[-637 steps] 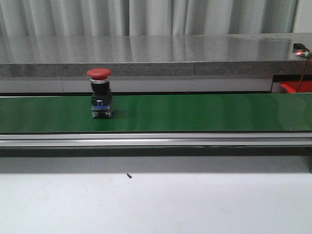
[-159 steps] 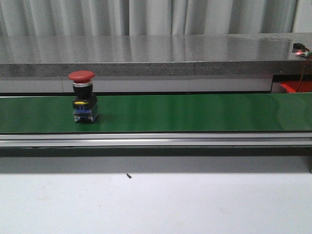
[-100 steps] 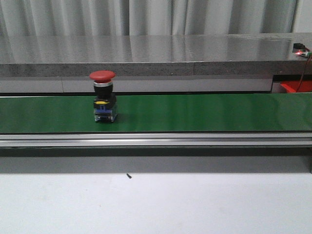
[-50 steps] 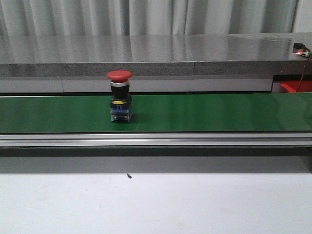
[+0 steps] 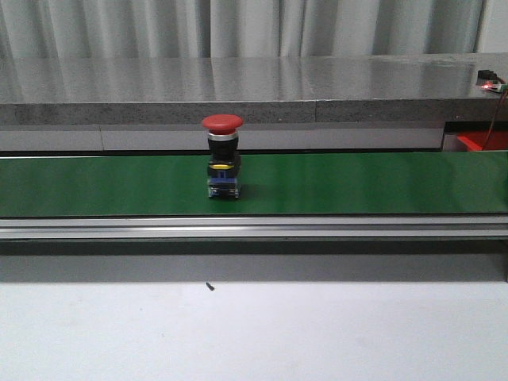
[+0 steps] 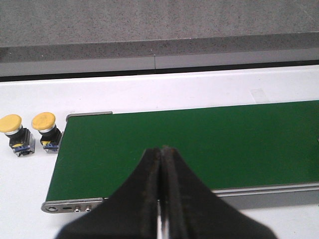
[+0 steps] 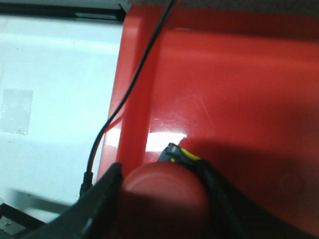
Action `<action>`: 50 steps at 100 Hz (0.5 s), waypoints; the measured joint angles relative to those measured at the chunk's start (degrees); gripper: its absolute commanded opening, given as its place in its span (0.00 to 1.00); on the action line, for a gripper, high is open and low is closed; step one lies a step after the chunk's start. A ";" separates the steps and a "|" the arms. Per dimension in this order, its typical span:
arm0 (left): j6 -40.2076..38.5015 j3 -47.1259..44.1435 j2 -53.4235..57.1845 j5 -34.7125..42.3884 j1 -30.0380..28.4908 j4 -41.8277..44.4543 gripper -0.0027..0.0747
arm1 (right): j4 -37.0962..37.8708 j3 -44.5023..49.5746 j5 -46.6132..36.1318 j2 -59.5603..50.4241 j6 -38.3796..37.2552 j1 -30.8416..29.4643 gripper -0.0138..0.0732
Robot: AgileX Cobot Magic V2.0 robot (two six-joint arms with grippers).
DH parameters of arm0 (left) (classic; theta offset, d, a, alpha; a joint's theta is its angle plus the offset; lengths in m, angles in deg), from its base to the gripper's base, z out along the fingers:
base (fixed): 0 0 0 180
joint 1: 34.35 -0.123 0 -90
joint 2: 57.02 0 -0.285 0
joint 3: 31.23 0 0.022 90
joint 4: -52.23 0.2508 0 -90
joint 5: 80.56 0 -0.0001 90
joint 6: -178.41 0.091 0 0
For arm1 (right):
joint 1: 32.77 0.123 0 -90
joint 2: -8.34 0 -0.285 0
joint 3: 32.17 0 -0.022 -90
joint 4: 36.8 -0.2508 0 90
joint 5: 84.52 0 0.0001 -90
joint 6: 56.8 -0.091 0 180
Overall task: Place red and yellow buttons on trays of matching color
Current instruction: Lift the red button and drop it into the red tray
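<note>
The red button [image 5: 223, 155] on the green belt [image 5: 357, 182] has slid toward the middle of the frame, so it needs grabbing soon; the left hand [image 6: 160, 164] is pressed together and empty, while the right hand [image 7: 162, 199] is clamped on another red button [image 7: 164, 194] over the red tray [image 7: 239, 89].

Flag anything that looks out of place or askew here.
Nothing stands out. The red button stands upright on the green belt, two yellow buttons stand beside the belt's end, and another red button is over the red tray.

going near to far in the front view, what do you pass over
white table → small dark speck → silver conveyor rail → green belt with the red button standing on it → grey stone counter → curtain
</note>
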 measured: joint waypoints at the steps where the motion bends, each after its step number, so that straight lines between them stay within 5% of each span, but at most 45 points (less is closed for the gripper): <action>1: 0.00 0.00 0.00 0.00 0.00 0.00 0.01 | 0.00 0.00 0.00 0.11 0.00 0.00 0.43; 26: 0.00 0.00 0.00 0.00 0.00 0.00 0.01 | 0.08 0.00 0.00 1.51 0.00 0.00 0.45; 50: 0.00 0.00 0.00 0.00 0.00 0.00 0.01 | 0.08 -0.01 0.00 1.51 0.00 0.00 0.67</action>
